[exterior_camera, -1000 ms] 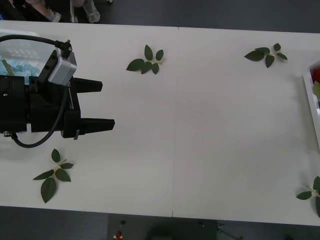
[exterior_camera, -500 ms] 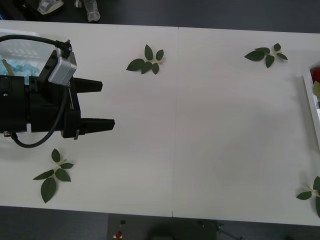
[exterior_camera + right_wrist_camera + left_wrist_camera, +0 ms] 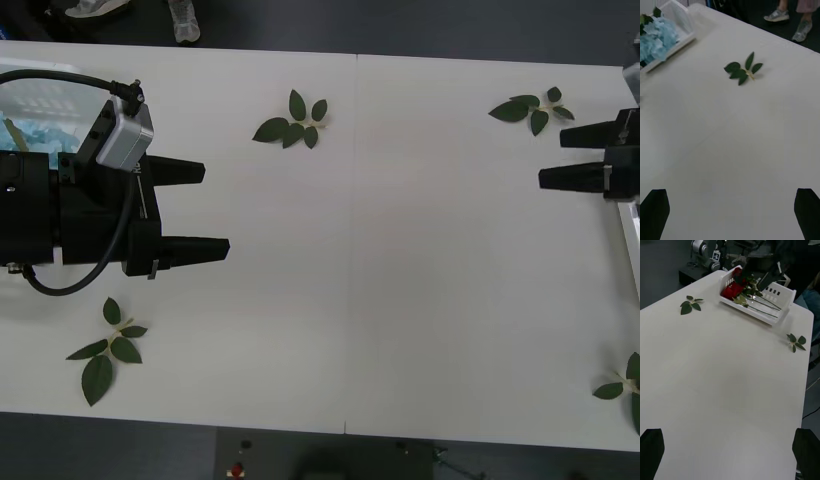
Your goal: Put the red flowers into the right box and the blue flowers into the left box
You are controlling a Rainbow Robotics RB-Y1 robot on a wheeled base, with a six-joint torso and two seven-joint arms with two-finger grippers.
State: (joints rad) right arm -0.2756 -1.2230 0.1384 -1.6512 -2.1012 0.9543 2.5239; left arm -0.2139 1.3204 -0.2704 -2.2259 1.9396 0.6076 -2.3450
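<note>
On the white table (image 3: 400, 250), left claw (image 3: 210, 210) and right claw (image 3: 555, 158) both spread, empty.

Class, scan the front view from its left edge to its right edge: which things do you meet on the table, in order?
left box → left gripper → leaf sprig → second leaf sprig → right gripper

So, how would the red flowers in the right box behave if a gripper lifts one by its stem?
The red flowers have long thin stems, so one would probably bend and droop at the head. They look light for their length. Their stems and leaves overlap in the right box, so lifting one may drag a neighbour along.
</note>
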